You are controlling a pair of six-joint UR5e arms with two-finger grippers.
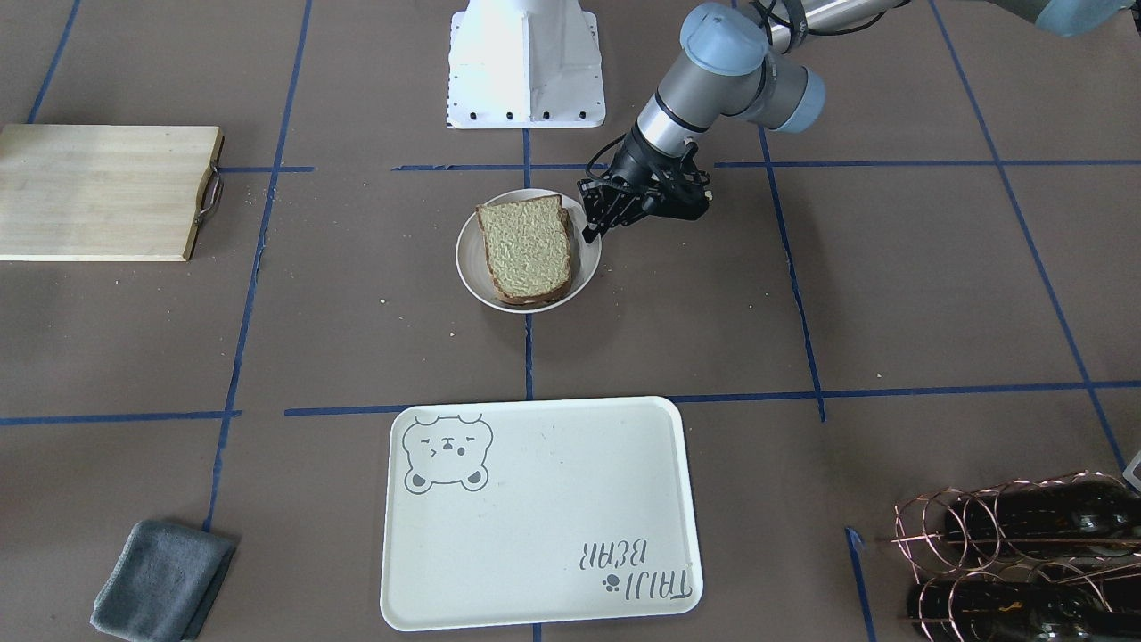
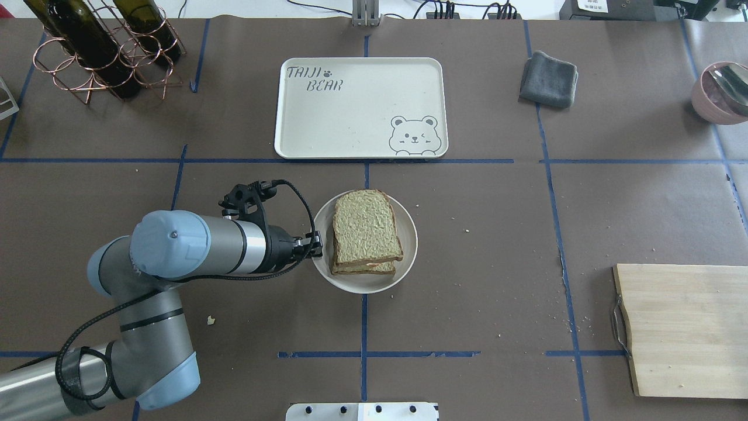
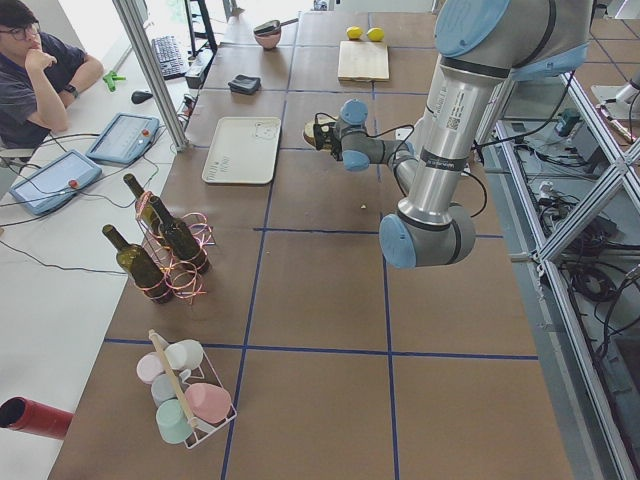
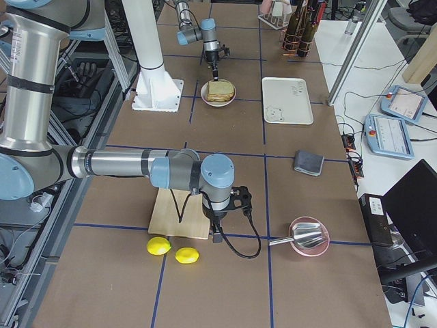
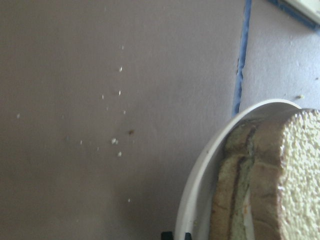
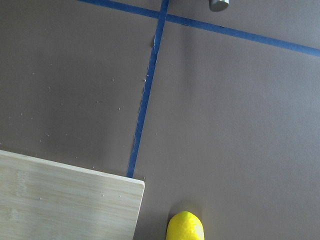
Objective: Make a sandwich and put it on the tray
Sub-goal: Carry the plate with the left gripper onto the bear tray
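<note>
The sandwich, two tan bread slices stacked with only a thin sliver of filling showing at the edge, lies on a small round white plate at the table's middle; it also shows in the overhead view. My left gripper is low and tilted steeply down at the plate's rim, jaws nearly together on the rim. The cream bear tray is bare, farther from the robot than the plate. My right gripper hangs by the cutting board's corner; I cannot tell whether it is open or shut.
A pale wooden cutting board lies at the right, with two lemons beside it. A grey cloth and a pink bowl sit at the far right. A copper rack with wine bottles stands at the far left.
</note>
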